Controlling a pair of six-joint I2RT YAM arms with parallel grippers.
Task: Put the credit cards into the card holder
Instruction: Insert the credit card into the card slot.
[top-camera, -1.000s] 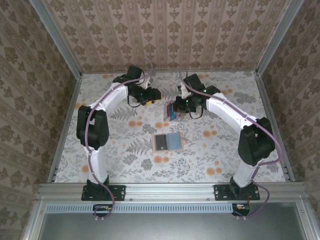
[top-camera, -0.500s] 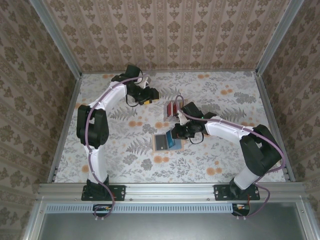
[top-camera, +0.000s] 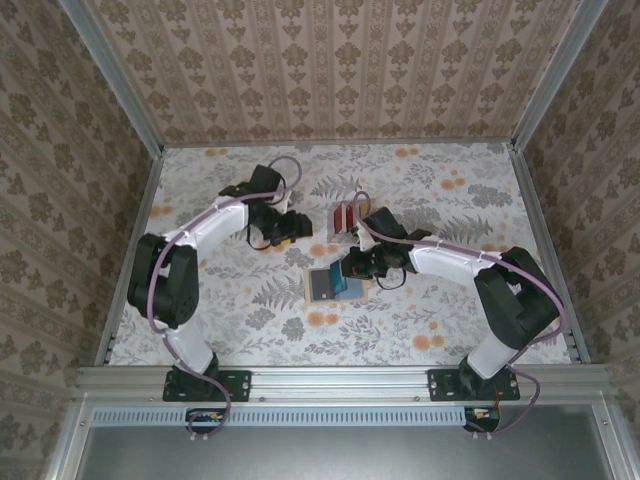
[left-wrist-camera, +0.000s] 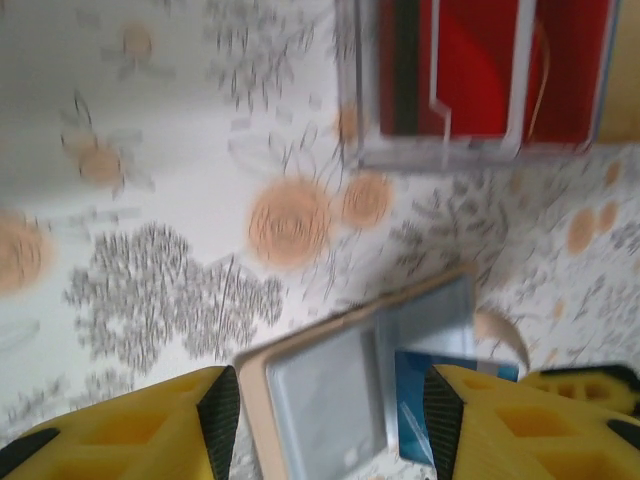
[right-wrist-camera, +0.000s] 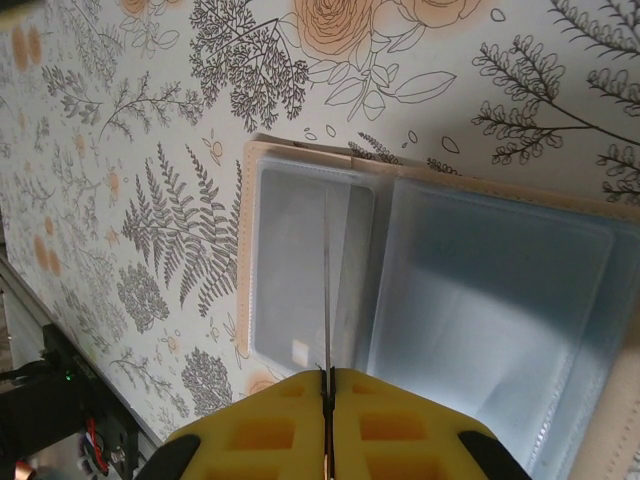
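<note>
Card holder (top-camera: 320, 287) lies open and flat on the table (top-camera: 240, 310), near the middle, with its grey-blue pockets facing up. The right gripper (top-camera: 352, 268) is directly above it. In the right wrist view, the right gripper (right-wrist-camera: 327, 385) has its yellow fingers (right-wrist-camera: 260, 420) closed tight on a blue credit card (right-wrist-camera: 325, 290), which stands on edge and shows as a thin line. That line runs parallel to the fold (right-wrist-camera: 385, 270) of the card holder (right-wrist-camera: 480, 320) and sits over the pocket panel (right-wrist-camera: 300, 270) just beside the fold. The coming move turns on this relation: the card's lower edge must meet a pocket mouth, and the direction in which the pockets open cannot be determined from these views. Contact between card and pocket cannot be confirmed either. The left gripper (top-camera: 288, 228) is empty and about half open, positioned near the holder on its far side but apart from it. Its wrist camera looks down across the card holder (left-wrist-camera: 320, 400) and the blue credit card (left-wrist-camera: 412, 405), framed between the open fingers of the left gripper (left-wrist-camera: 330, 405). A clear rack (left-wrist-camera: 400, 150) holding red cards (left-wrist-camera: 480, 70) stands beyond the holder. The right arm is judged the nearer, and it carries out the insertion.
</note>
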